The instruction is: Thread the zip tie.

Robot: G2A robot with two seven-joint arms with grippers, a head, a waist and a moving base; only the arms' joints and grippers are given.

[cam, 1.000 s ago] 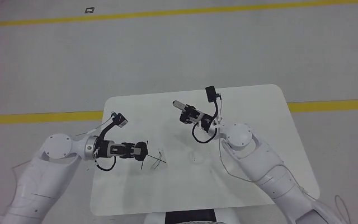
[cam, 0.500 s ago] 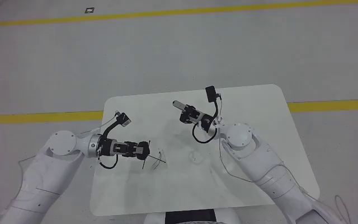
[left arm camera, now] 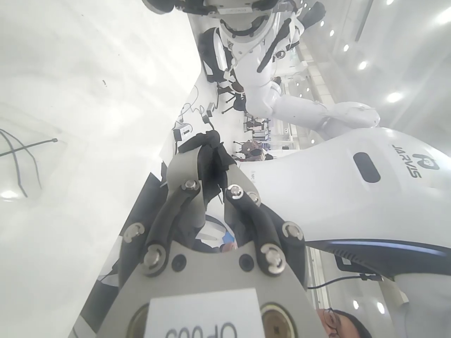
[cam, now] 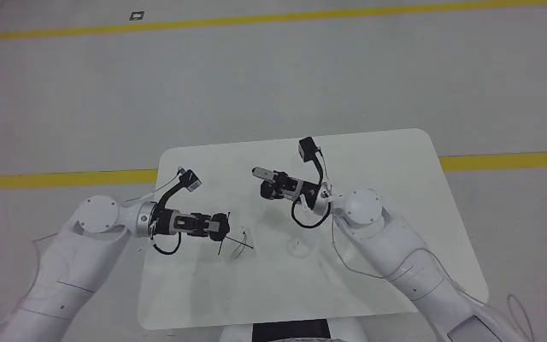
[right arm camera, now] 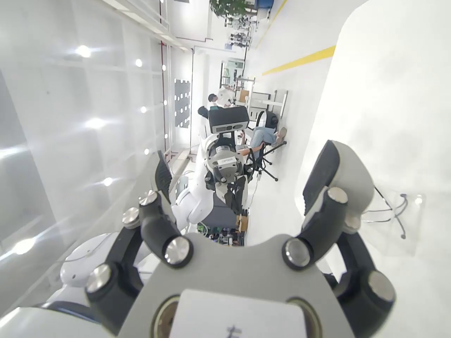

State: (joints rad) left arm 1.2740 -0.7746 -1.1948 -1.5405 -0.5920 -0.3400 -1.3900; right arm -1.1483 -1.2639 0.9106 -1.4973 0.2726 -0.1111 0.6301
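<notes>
My left gripper [cam: 220,227] is over the left part of the white table [cam: 385,162]. It is shut on a thin black zip tie [cam: 220,248] that sticks out below its black-padded fingertips [left arm camera: 208,163]. Just to its right lies a clear bag [cam: 243,242] with loose black zip ties [left arm camera: 17,156] inside, also seen past my right finger [right arm camera: 398,209]. My right gripper [cam: 260,181] hangs over the table's middle with its jaws wide open and nothing between them [right arm camera: 243,163]. It points toward the left gripper [right arm camera: 230,191].
A small white bit [cam: 297,246] lies on the table right of the bag. The table's right half and front are bare. Yellow floor lines [cam: 256,19] run behind the table.
My right gripper has swung left, toward the left arm. The left gripper has edged slightly right with the zip tie still in it. The bag has not moved.
</notes>
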